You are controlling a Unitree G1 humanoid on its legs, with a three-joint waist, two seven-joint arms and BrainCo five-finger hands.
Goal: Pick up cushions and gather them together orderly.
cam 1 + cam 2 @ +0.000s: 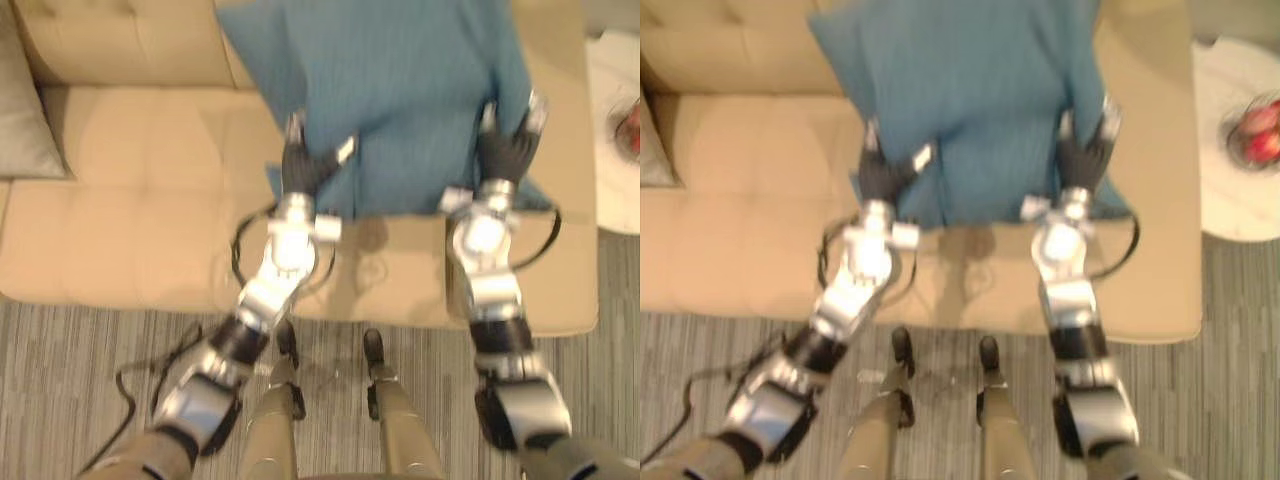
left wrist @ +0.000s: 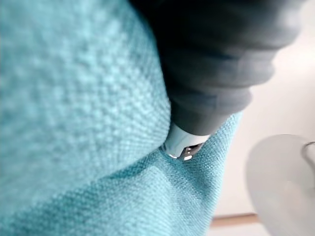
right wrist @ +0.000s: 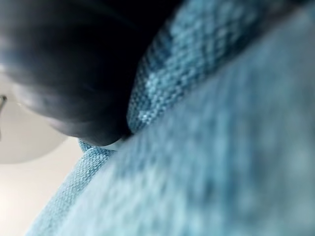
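Left hand: the left hand [image 1: 303, 165] is seen at the lower left corner of the blue cushion [image 1: 400, 90]; in its wrist view a silver finger [image 2: 184, 147] is pressed into a fold of the weave, so the corner is judged to be clenched in it.
Right hand: the right hand [image 1: 510, 152] is set at the lower right corner, with cloth bunched against its dark cover, and is likewise judged to be grasping the cushion.
Step in hand: the cushion is judged to be carried between both hands, on the way to being placed with the others.
How it is best done: both corners should be gripped evenly and held level, so that no twist or sag is let into the soft body. The lower edge should be lifted clear of the seat before any sideways travel, and the cushion set down upright and squared against the backrest.
Where the cushion is: it is held above the seat of the beige sofa [image 1: 150, 210], its upper part in front of the backrest.
Look of the cushion: a large square pad in teal-blue woven cloth, plump, with a fine ribbed texture.
Likely companion: a grey cushion [image 1: 22, 120] is propped at the sofa's left end, well apart.
Hazard: a round white tabletop [image 1: 612, 190] with a fruit bowl [image 1: 1260, 135] stands just beside the sofa's right end and should be avoided.
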